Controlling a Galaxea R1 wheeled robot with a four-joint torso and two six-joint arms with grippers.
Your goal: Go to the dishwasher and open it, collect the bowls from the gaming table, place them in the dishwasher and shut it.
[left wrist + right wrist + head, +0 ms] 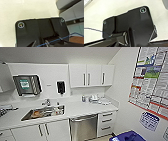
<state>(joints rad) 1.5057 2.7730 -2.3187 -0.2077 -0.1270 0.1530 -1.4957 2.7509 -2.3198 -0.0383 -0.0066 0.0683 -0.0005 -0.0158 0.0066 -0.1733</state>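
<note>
Dishwasher (83, 127) under the surface (80, 109), between cabinet doors (42, 132) on its left and drawers (107, 123) on its right. Sink (43, 113) in surface, left of dishwasher. Wall cabinets (91, 75) above. Bin (130, 136) at right, near the poster wall (150, 79).

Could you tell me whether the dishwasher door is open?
No, the dishwasher door stands shut, its steel front flush under the counter in the head view.

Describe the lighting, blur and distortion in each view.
Head view: even, bright light, soft focus, wide-angle bending of the poster wall; the dishwasher front shows a dull sheen. Left wrist view: pale floor washed out, dark plate underexposed. Right wrist view: the same contrast, blurred edges.
</note>
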